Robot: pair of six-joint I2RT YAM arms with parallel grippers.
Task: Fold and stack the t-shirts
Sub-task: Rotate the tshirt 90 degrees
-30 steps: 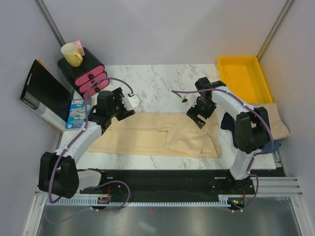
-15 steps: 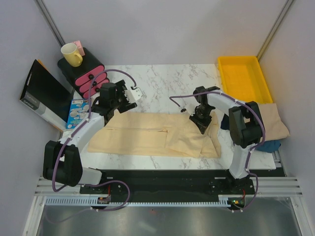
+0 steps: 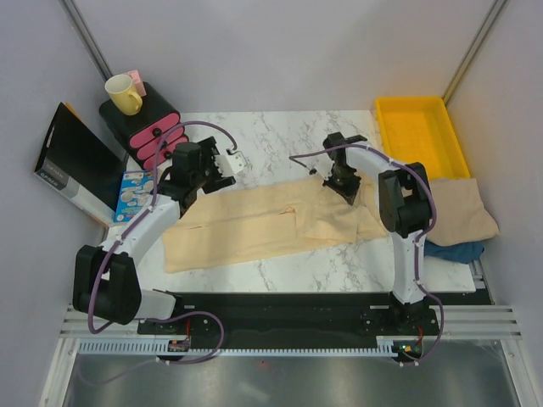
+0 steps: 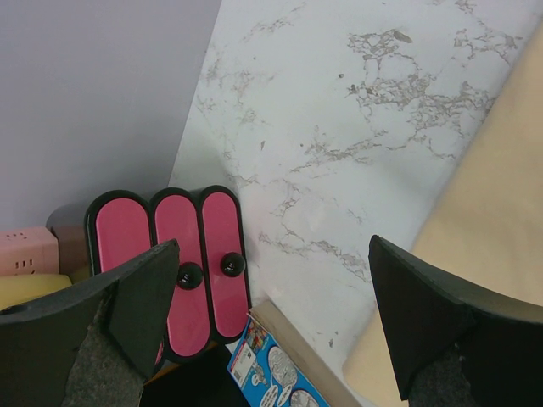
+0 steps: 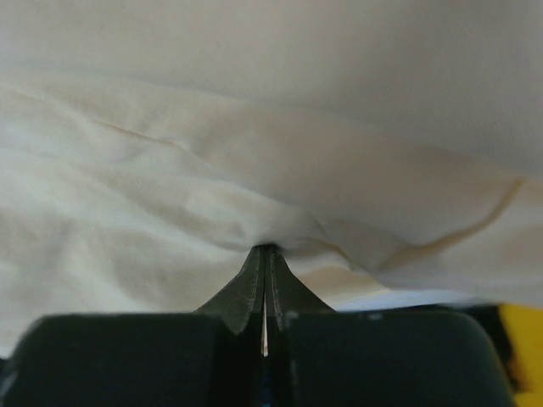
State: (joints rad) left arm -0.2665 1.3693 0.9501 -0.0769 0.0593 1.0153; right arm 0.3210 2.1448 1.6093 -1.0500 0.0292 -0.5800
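A cream t-shirt point(image 3: 271, 225) lies spread and slanted across the marble table point(image 3: 271, 140), its right end farther back than its left. My right gripper point(image 3: 344, 181) is shut on a pinch of that shirt's far right part; in the right wrist view the jaws point(image 5: 266, 251) meet with fabric point(image 5: 204, 195) bunched at their tips. My left gripper point(image 3: 231, 164) hangs open above bare marble just beyond the shirt's far left edge. In the left wrist view its fingers point(image 4: 93, 318) stand wide apart with nothing between them, and the shirt's edge point(image 4: 501, 212) shows at the right. A second beige t-shirt point(image 3: 467, 208) lies on the table's right side.
A yellow tray point(image 3: 420, 136) stands at the back right. A pink drawer unit point(image 3: 151, 129) with a yellow mug point(image 3: 123, 93) on it stands at the back left, with a black box point(image 3: 72, 161) and a blue booklet point(image 3: 131, 197) beside it. A blue cloth point(image 3: 450, 250) lies under the second shirt.
My right gripper has shut on the shirt and drawn its right end toward the back, so the shirt now lies slanted. The left gripper moved slightly back and stays open.
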